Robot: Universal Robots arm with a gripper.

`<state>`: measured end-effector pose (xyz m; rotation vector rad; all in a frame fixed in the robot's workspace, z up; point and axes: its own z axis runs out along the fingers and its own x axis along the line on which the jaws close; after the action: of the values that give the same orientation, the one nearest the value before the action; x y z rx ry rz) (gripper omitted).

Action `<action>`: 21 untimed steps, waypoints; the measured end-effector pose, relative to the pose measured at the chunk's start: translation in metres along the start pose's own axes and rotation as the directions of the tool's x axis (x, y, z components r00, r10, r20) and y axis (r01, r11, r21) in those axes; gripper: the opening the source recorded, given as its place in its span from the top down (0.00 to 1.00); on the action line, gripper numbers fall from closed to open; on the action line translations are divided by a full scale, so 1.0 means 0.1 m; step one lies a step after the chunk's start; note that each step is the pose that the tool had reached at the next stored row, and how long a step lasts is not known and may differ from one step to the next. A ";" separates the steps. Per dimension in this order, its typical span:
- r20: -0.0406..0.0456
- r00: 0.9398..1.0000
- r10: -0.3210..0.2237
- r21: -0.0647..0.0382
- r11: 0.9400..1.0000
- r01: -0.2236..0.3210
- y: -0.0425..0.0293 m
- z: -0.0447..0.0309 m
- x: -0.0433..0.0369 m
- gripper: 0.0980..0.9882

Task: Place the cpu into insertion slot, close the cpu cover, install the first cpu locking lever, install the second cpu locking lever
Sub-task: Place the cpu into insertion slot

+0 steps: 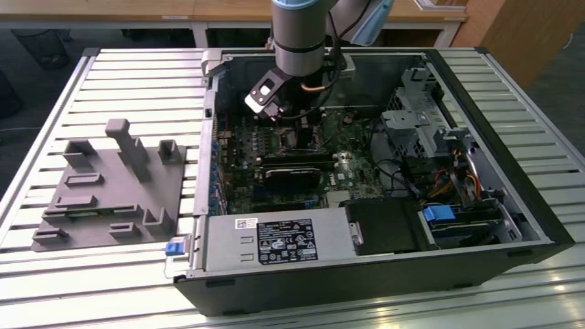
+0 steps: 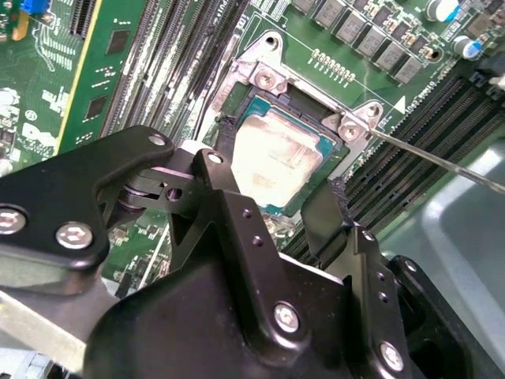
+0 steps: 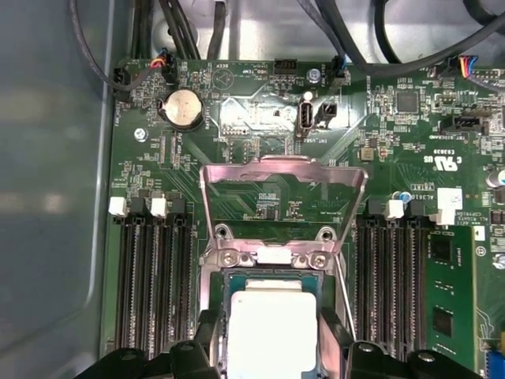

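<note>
The cpu [image 2: 280,158] lies silver face up within the insertion slot [image 2: 298,101], and your gripper [image 2: 278,170] is open above it. In both wrist views the black fingers [image 2: 230,193] stand clear of two opposite edges of the chip. You cannot tell from either view whether the chip is fully seated or just clear of the socket floor.

The slot lies in the green circuit board [image 3: 379,158], between two banks of long black memory slots [image 3: 150,292], one bank along each side of it. The cpu cover [image 3: 284,167] is open. In the first wrist view you see it standing up from its hinge at the slot's edge, with its square cut-out framing bare board behind it. In the second wrist view a thin metal locking lever [image 2: 442,162] is raised free and slants out from the slot's corner over the memory slots. Beyond the cover, near the board's edge, you have a round coin cell [image 3: 183,108].

In the exterior view the arm [image 1: 300,34] reaches down into the open computer case [image 1: 366,284], which lies on its side on the slatted bench [image 1: 137,75]. A grey plastic fixture [image 1: 109,192] rests on the bench beside the case, toward the exterior view's left.
</note>
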<state>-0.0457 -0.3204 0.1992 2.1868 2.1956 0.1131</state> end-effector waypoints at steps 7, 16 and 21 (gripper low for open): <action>0.000 1.000 0.000 0.001 1.000 0.000 0.004 -0.048 -0.023 0.51; 0.000 1.000 0.000 0.010 1.000 0.000 0.035 -0.075 -0.040 0.91; 0.000 1.000 0.000 0.010 1.000 0.000 0.038 -0.101 -0.040 0.99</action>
<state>-0.0427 -0.3246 0.2095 2.1921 2.2008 0.1023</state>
